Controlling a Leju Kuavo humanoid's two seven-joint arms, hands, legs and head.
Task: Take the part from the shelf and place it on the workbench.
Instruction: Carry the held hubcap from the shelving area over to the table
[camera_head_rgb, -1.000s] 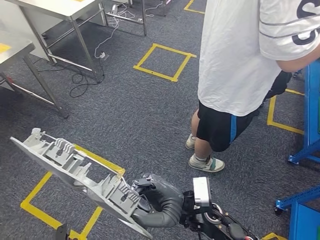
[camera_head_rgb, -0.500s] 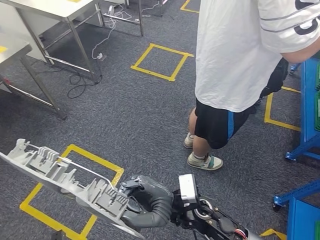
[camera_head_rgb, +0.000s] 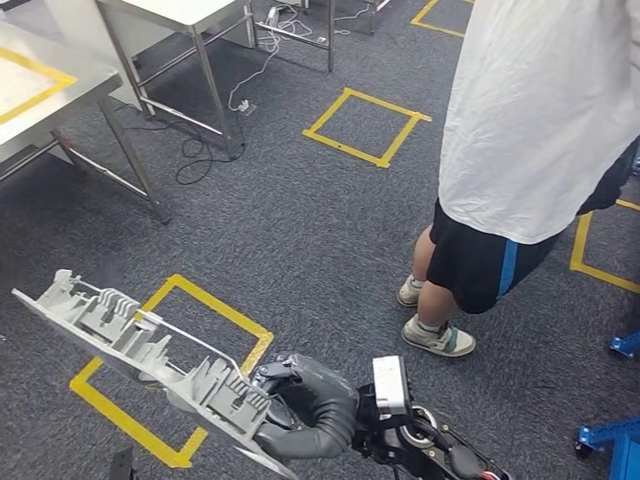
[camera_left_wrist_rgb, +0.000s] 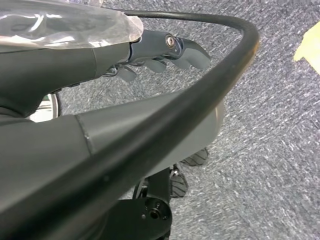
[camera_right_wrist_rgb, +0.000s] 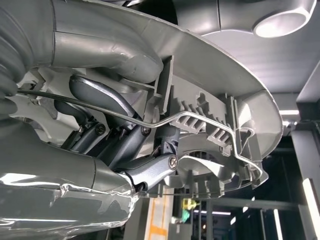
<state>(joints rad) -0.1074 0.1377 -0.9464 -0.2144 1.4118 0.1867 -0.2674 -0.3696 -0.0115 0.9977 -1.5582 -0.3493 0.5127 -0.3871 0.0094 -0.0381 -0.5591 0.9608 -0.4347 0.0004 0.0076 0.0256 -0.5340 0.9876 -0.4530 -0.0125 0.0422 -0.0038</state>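
One long grey part (camera_head_rgb: 143, 350) in the right hand (camera_head_rgb: 309, 405), held in the air over the carpet, low in the head view. Long axis runs from the hand out to the robot's left and slightly forward; far end sits a bit higher than the gripped end. Moulded plastic look: flat elongated panel, ribbed face up, rows of fins and clips, thin wire rod along it. Right wrist view shows the curved smooth outer skin of the part (camera_right_wrist_rgb: 211, 75) and dark fingers (camera_right_wrist_rgb: 151, 170) clamped round its edge, thumb on the ribbed side. Left hand (camera_left_wrist_rgb: 166, 50) hangs over the carpet, fingers curled, nothing in them. Carpet (camera_head_rgb: 317, 230) dark grey, coarse weave, yellow tape squares (camera_head_rgb: 366, 125). Steel-leg workbench (camera_head_rgb: 45, 85) far left, well apart from the part. Person (camera_head_rgb: 528, 130) in white shirt stands to the right.
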